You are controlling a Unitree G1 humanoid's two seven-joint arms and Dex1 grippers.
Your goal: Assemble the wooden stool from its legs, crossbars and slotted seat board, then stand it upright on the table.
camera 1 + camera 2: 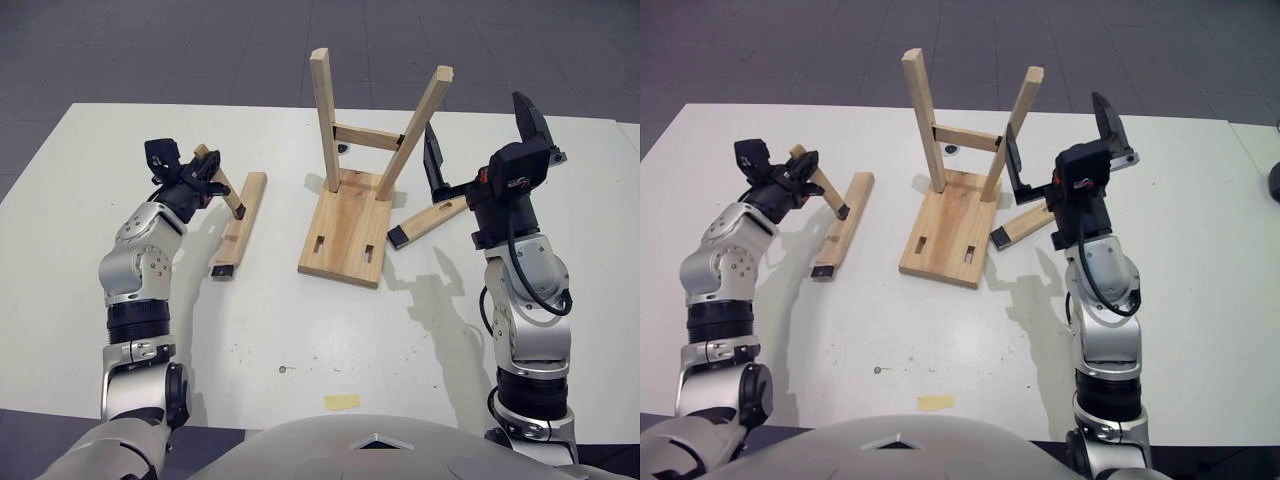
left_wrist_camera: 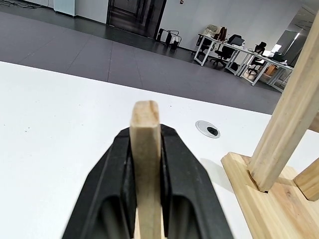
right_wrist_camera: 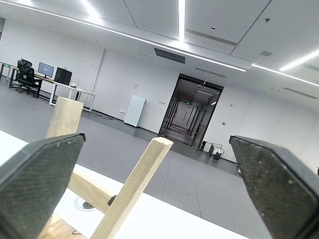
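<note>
Left end effector (image 1: 208,178), clamped on a wooden crossbar (image 1: 229,196) at centre left, has the seat board (image 1: 345,225) rightward, long axis up the frame, empty slots (image 1: 318,243) at its lower end; right end effector (image 1: 478,130) stands apart.

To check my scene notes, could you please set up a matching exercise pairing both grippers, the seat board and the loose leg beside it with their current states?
Things:
1. left gripper
2. right gripper
3. seat board
4. loose leg

States:
A. open, raised
B. lying flat at the board's right side
C. shut on a wooden stick
D. flat, with two legs standing up from it

Pairs: 1-C, 2-A, 3-D, 4-B.
</note>
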